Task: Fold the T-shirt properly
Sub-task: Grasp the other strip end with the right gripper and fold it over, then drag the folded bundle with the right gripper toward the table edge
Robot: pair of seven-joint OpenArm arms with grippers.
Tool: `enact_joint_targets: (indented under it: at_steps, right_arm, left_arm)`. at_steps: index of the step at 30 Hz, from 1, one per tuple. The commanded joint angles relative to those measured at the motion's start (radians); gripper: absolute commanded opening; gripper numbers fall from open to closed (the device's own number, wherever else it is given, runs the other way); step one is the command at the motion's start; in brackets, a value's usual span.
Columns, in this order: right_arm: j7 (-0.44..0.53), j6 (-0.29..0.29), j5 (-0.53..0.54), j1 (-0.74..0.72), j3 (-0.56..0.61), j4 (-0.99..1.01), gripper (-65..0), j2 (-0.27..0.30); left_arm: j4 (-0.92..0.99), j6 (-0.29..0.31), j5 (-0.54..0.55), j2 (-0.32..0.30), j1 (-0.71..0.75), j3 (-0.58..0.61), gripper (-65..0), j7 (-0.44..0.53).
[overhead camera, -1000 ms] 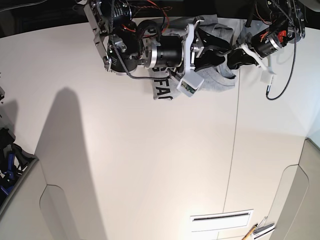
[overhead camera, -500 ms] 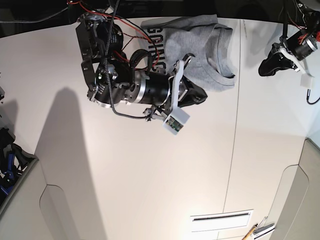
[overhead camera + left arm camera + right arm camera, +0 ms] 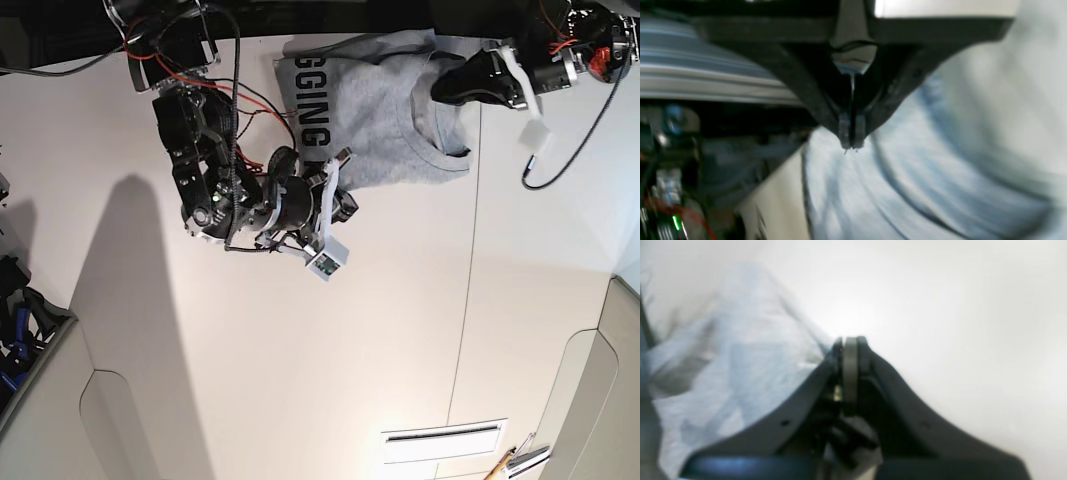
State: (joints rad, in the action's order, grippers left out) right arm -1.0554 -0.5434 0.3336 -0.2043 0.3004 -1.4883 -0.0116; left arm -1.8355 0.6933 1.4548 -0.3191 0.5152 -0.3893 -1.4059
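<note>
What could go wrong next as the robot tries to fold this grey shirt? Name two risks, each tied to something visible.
1. The T-shirt lies bunched at the table's far edge, so a pull might drag it off.
2. Both end effectors, left and right, look shut and empty; closing on wrinkled cloth may catch several layers and fold it crooked.

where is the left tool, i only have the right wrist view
Observer: In the base view the left tool is over the T-shirt, by its neck opening.
Operator: is it open
Observer: No. The left wrist view shows its jaws shut, with grey fabric just beyond the tips. It is too blurred to tell whether it pinches any.
Operator: print side up?
Observer: Yes. Black lettering shows on top in the base view, on the side away from the left tool.
</note>
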Motion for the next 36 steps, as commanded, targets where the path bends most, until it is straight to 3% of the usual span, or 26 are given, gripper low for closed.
enact_joint_targets:
  at_steps: [1, 4, 11, 16, 19, 25, 31, 34, 36]
  right_arm:
    - [0.015, -0.003, 0.026, -0.024, 0.0, 0.012, -65.0, -0.007]
    - [0.0, -0.003, 0.041, -0.027, 0.0, 0.068, -65.0, -0.007]
    - [-0.068, 0.006, 0.099, 0.005, -0.003, 0.074, -65.0, 0.042]
    - [-0.113, 0.025, 0.177, 0.068, -0.049, 0.005, -65.0, 0.101]
    - [-0.118, 0.024, 0.223, 0.122, -0.108, -0.064, -65.0, 0.114]
    - [-0.131, 0.022, 0.325, 0.215, -0.214, -0.22, -65.0, 0.114]
    - [-0.09, 0.019, 0.329, 0.229, -0.248, -0.363, -65.0, 0.113]
    - [-0.044, 0.016, 0.342, 0.223, -0.246, -0.42, -65.0, 0.089]
    - [-0.045, -0.02, 0.388, 0.217, -0.229, -0.435, -65.0, 0.06]
  left_arm:
    - [-0.016, 0.005, 0.029, -0.011, 0.0, 0.025, -65.0, 0.01]
    - [-0.014, 0.005, -0.007, -0.011, -0.003, 0.097, -65.0, 0.043]
    - [-0.011, 0.005, -0.435, -0.011, -0.016, 0.12, -65.0, 0.227]
    - [0.029, -0.034, -0.645, -0.011, -0.064, 0.12, -65.0, 0.365]
    - [0.063, -0.061, -0.675, -0.01, -0.113, 0.12, -65.0, 0.416]
    - [0.084, -0.061, -0.674, -0.01, -0.237, 0.12, -65.0, 0.467]
    - [0.082, -0.061, -0.673, -0.011, -0.345, 0.12, -65.0, 0.52]
    - [0.081, -0.061, -0.675, -0.011, -0.382, 0.104, -65.0, 0.518]
    - [0.081, -0.061, -0.677, -0.011, -0.391, 0.071, -65.0, 0.518]
